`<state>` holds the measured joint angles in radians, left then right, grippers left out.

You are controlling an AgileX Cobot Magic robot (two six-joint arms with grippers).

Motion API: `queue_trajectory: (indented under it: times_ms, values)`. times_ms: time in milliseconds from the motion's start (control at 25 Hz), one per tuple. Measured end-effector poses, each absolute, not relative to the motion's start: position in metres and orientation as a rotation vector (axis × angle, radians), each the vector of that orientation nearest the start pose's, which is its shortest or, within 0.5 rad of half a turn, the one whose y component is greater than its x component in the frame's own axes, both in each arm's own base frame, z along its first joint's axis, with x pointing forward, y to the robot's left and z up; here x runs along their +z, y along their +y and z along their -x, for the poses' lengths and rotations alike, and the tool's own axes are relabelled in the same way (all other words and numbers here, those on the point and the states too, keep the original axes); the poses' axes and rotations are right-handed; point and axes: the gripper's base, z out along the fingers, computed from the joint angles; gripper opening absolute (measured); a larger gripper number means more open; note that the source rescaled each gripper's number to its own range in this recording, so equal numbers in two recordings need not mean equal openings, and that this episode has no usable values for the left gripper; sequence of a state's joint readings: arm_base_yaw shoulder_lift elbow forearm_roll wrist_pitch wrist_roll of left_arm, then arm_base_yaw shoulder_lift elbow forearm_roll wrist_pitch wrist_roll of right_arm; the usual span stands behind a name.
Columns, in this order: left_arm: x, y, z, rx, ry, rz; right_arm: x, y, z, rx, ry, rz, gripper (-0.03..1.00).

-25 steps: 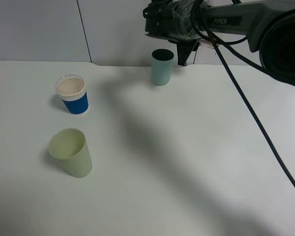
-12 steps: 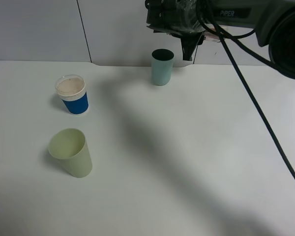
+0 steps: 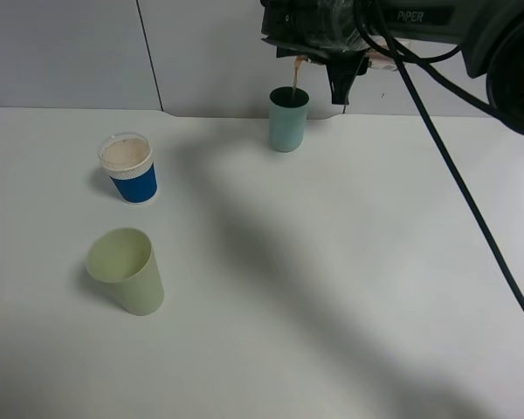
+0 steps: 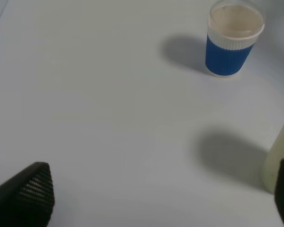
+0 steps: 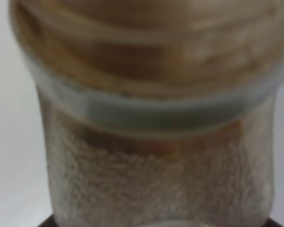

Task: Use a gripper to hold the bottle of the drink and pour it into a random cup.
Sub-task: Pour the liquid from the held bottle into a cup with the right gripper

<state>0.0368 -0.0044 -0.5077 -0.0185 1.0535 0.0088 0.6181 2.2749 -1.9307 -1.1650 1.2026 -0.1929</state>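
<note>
Currently the right fingers [image 3: 339, 80] clench the bottle [image 5: 156, 118], tilted mouth-down over the cup [image 3: 287, 122] so the drink [image 3: 294, 77] streams in; the left fingers [image 4: 31, 194] stand released, clear of the pour.

The bench [image 3: 349, 288] is white, smooth and matt. The teal cup [image 3: 286, 127] and the pale yellow-green cup [image 3: 133, 281] have plain, smooth, matt walls that could be paper or plastic. The blue cup [image 3: 136, 183] wears a finely ribbed sleeve under a clear, glossy plastic lid [image 3: 125, 153]. The bottle [image 5: 156, 156] is clear plastic with a ridged neck, its inner wall coated in fine foam. The left gripper [image 4: 158, 201] has black matt fingers [image 4: 31, 194] with finely ribbed pads.
</note>
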Motion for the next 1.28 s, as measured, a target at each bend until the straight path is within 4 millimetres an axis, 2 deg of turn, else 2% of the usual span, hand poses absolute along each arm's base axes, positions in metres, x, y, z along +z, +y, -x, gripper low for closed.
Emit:
queue_trajectory:
  times_ms: [280,600,1280]
  values:
    - [0.280,-0.002,0.006,0.007,2.025,0.027,0.230,0.217,-0.439,-1.430,2.011,1.380,0.00]
    - [0.280,-0.002,0.006,0.007,2.025,0.027,0.233,0.220,-0.439,-1.431,1.998,1.289,0.00]
    - [0.280,-0.002,0.006,0.007,2.025,0.027,0.235,0.229,-0.437,-1.431,1.930,1.312,0.00]
